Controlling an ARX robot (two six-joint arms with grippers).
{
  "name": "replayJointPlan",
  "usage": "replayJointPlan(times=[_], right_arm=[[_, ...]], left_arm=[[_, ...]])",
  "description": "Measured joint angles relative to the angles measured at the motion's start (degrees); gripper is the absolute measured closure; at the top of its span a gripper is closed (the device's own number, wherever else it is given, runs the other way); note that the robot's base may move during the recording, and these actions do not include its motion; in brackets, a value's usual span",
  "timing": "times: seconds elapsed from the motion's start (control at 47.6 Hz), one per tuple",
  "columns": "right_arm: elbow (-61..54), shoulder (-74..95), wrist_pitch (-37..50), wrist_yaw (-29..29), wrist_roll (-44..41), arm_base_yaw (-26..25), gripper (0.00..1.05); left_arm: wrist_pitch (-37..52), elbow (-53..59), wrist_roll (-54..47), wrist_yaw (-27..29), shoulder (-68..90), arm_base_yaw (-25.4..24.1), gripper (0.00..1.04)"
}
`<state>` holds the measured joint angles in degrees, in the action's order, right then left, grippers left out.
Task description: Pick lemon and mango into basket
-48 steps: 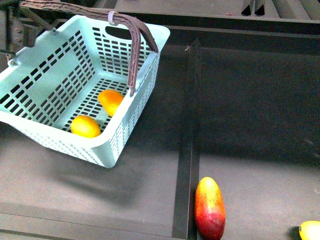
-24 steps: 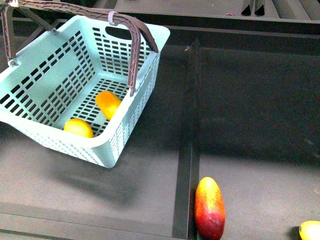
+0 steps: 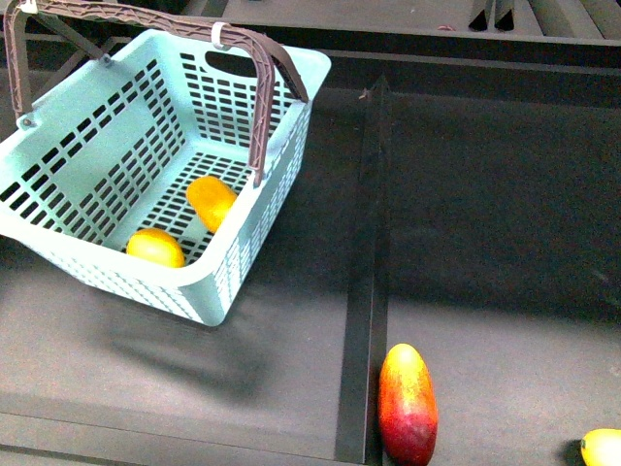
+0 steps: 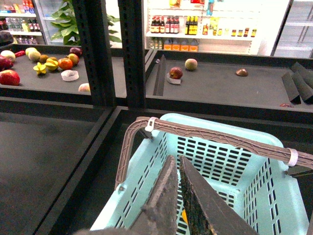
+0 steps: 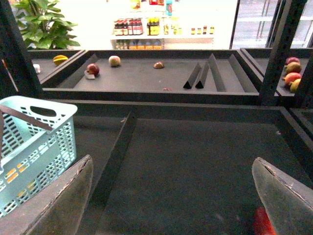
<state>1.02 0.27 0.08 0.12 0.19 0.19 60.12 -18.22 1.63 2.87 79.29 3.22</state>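
Observation:
The light teal basket point(image 3: 243, 233) hangs tilted above the dark shelf in the front view. Inside it lie a yellow lemon point(image 3: 155, 248) and a more orange oval fruit point(image 3: 211, 202). My left gripper point(image 4: 175, 157) is shut and clear of the basket point(image 4: 220, 156). A red and yellow mango point(image 3: 408, 403) lies on the shelf at the front, right of the divider. My right gripper point(image 5: 171, 159) is open and empty above the shelf, with the mango point(image 5: 261, 223) beside its right finger.
A dark raised divider point(image 3: 367, 282) runs front to back between the basket and the mango. Another yellow fruit point(image 3: 602, 448) lies at the front right corner. Farther shelves hold more fruit point(image 4: 176, 73) and black wedges point(image 5: 200, 76).
The two fruits rolled a little to the left inside the basket. The basket's left handle end has come further into view. The mango has not moved.

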Motion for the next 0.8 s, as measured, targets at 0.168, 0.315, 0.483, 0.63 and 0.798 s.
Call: replayJointPlan(times=[0.168, 0.315, 0.483, 0.63, 0.798], right_arm=[[0.00, 0.00, 0.00, 0.00, 0.00, 0.00, 0.09], [0.00, 0.00, 0.00, 0.00, 0.00, 0.00, 0.09], [0.00, 0.00, 0.00, 0.00, 0.00, 0.00, 0.09], [0.00, 0.00, 0.00, 0.00, 0.00, 0.00, 0.09], [0.00, 0.00, 0.00, 0.00, 0.00, 0.00, 0.09]], left_arm=[[1.79, 7.98, -0.63, -2.84, -7.50, -3.04, 1.01], [-2.40, 12.55, -0.79, -2.89, -15.12, -3.04, 1.01], [-8.52, 14.97, -0.81, -2.86, -23.54, -3.04, 1.01], [-16.00, 16.59, -0.85, -2.89, -32.89, -3.04, 1.01], [-24.61, 17.31, -0.98, -2.86, -42.69, -3.04, 1.01]])
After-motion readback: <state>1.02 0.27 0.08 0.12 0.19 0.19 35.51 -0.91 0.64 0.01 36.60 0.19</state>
